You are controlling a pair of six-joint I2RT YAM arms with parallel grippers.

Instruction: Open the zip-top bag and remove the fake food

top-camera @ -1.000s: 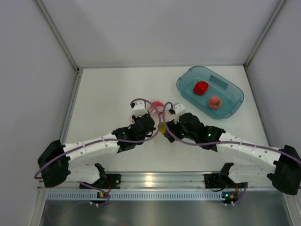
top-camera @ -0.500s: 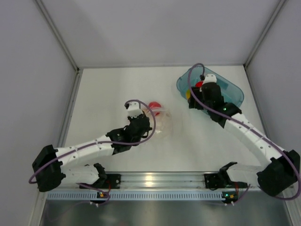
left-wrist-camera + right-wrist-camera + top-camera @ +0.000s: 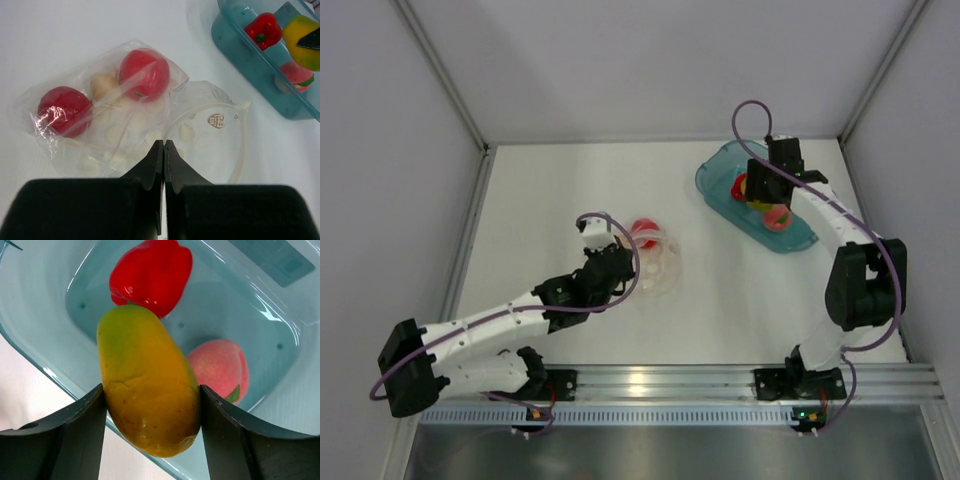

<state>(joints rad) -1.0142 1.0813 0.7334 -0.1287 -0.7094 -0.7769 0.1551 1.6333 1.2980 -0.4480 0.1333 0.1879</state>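
Observation:
The zip-top bag [image 3: 125, 125] lies on the white table, clear with white dots, its mouth gaping to the right. Inside it are two red fake fruits [image 3: 143, 74] [image 3: 64, 110] and a pale piece. My left gripper [image 3: 163, 142] is shut, pinching the bag's near edge; from above it [image 3: 618, 262] sits just left of the bag [image 3: 660, 268]. My right gripper [image 3: 152, 390] is shut on a yellow-green fake fruit [image 3: 147, 385] and hangs over the teal tub [image 3: 240, 310]. In the tub lie a red pepper [image 3: 152, 272] and a pink peach [image 3: 220, 367].
The teal tub [image 3: 720, 170] stands at the back right, near the right wall. Grey walls enclose the table on three sides. The right arm stretches along the right side up to the tub.
The right arm has swung from the bag to above the tub, carrying the yellow-green fruit. The left arm has drawn back slightly, still at the bag.

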